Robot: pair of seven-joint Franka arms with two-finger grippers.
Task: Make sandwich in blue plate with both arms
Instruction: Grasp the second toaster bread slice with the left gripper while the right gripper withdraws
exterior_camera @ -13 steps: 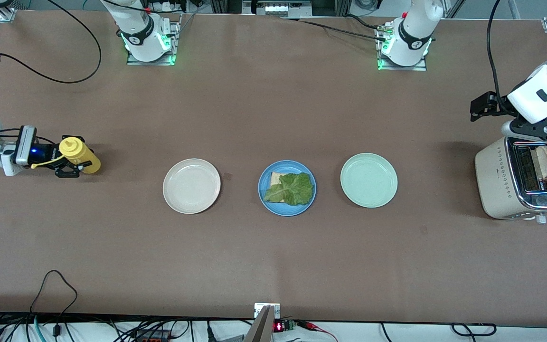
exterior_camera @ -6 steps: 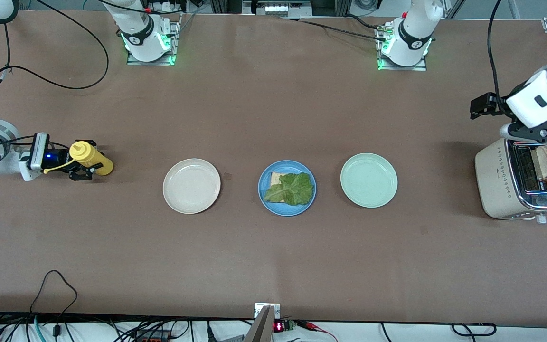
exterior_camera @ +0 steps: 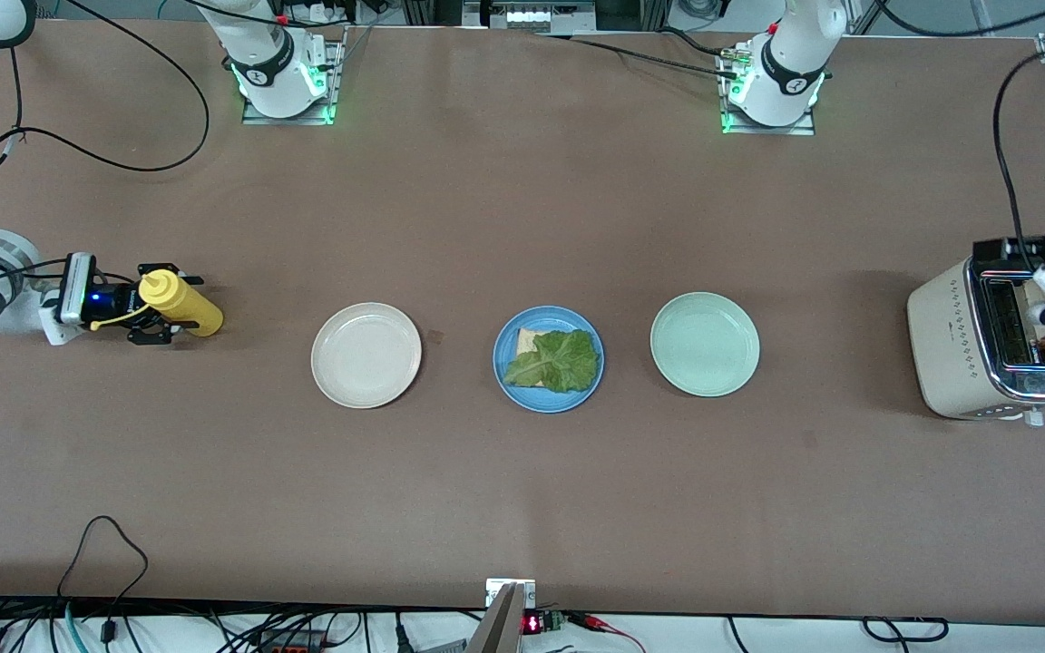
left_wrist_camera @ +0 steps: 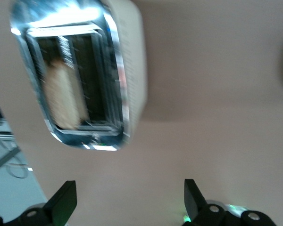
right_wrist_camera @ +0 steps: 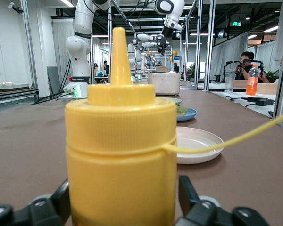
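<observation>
— Blue plate first: where does it sit on the tabletop?

— Midway along it, between a beige plate toward the right arm's end and a pale green plate toward the left arm's end. All three are apart from one another.

— What is on the blue plate?

— One slice of bread with a crinkled green lettuce leaf lying over most of it. Only a corner of the bread shows. No second slice covers the leaf.

— Where is the other slice?

— A slice stands in one slot of the cream and chrome toaster, well away from the blue plate at the left arm's end of the tabletop.

— And the left end effector?

— It hangs over the toaster. In the left wrist view its two fingers stand wide apart with nothing between them.

— The right one?

— The right end effector is low at the tabletop, well apart from the blue plate, past the beige plate toward the right arm's end. A yellow squeeze bottle stands between its fingers, and in the right wrist view they sit at either side of the bottle's body. I cannot tell whether they press against it.
</observation>
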